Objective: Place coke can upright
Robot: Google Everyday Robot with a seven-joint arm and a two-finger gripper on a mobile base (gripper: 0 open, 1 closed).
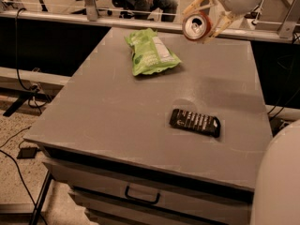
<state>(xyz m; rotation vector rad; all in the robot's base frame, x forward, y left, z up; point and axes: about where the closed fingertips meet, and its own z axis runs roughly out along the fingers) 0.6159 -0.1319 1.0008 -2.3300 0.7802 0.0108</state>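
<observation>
Nearest on the flat grey table lies a flat black snack bar wrapper, then a crinkly green chip bag. Over the far edge, the pale gripper hangs, jaws closed around the small red metal coke can, tipped sideways. Next, I think, it must turn upright and go down.

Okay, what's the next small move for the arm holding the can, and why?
Probably rotate the wrist: the gripper, up over the table's far side, holds the coke can sideways, silver top toward the camera, not upright.
</observation>
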